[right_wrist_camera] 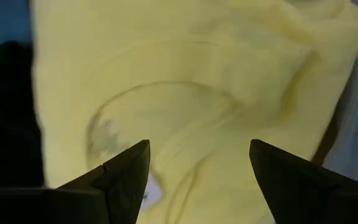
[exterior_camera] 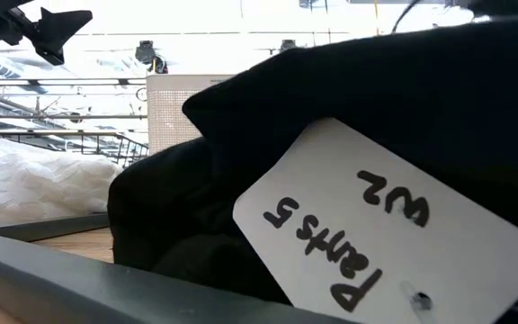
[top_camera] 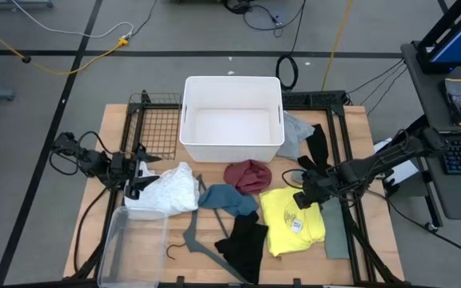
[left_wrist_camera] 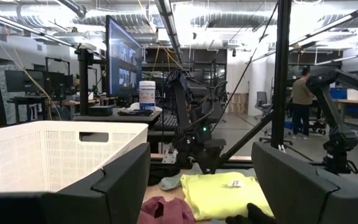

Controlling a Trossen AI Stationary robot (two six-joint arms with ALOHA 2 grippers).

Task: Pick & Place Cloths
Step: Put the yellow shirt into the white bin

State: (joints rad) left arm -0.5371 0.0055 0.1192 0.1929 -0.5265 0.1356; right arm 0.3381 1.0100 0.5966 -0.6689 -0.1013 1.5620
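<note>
Right gripper point(right_wrist_camera: 197, 171), fingers apart, hovering directly over the yellow cloth point(right_wrist_camera: 185, 93); in the high view, right gripper point(top_camera: 304, 198) sitting at centre right of the frame, above the upper edge of the yellow cloth point(top_camera: 290, 220). No fabric between the fingers yet. Judged step: descending to pinch the yellow cloth for transfer to the white bin point(top_camera: 232, 118) at upper centre.

Doing it well, as a judgement: lowering straight onto a raised fold rather than the flat printed area, closing only once both fingertips are bracketing fabric, avoiding the white tag point(top_camera: 297, 226) lying on the cloth, and lifting high enough to clear the bin wall. Sage-green cloth point(top_camera: 336, 232) showing just right of the yellow one, possibly tucked under its edge; taking care not to drag it along.

Left gripper point(left_wrist_camera: 201, 186), fingers apart, waiting at centre left of the high view, left gripper point(top_camera: 137, 182) beside the white cloth point(top_camera: 170, 190).

Remaining cloths outward from there: maroon point(top_camera: 247, 176) just below the bin, teal point(top_camera: 226, 198) at centre, black point(top_camera: 245, 244) at lower centre, grey point(top_camera: 296, 132) beside the bin's right wall. Hanger point(top_camera: 194, 240) lying at lower centre, not part of the task. Bin appearing empty.
</note>
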